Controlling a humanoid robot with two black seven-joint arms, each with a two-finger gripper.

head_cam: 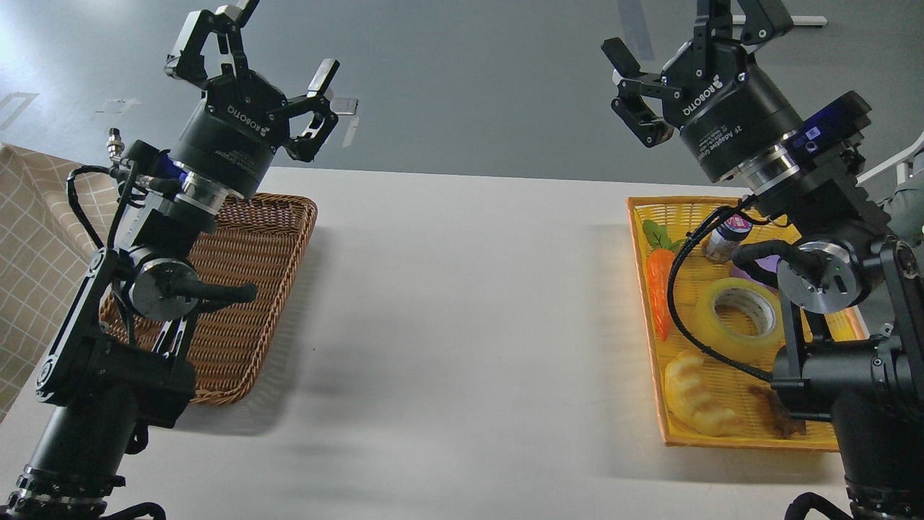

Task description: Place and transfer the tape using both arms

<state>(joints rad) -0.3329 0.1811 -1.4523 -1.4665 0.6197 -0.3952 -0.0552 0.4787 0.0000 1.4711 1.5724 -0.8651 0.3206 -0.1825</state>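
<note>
The tape (pixel 740 309), a yellow translucent roll with a pale core, lies flat in the yellow basket (pixel 646 289) at the right, partly behind my right arm's cable. High above the basket's far end, my right gripper (pixel 693 36) is held open and empty. On the other side, my left gripper (pixel 278 43) is raised above the far end of the brown wicker basket (pixel 281 238), its fingers spread open around nothing. Neither gripper is near the tape.
The yellow basket also holds a toy carrot (pixel 660 289), a small bottle (pixel 724 240), a bread-like toy (pixel 696 397) and a brown item (pixel 783 419). A checked cloth (pixel 36 245) hangs at the far left. White table (pixel 462 325) lies between the baskets.
</note>
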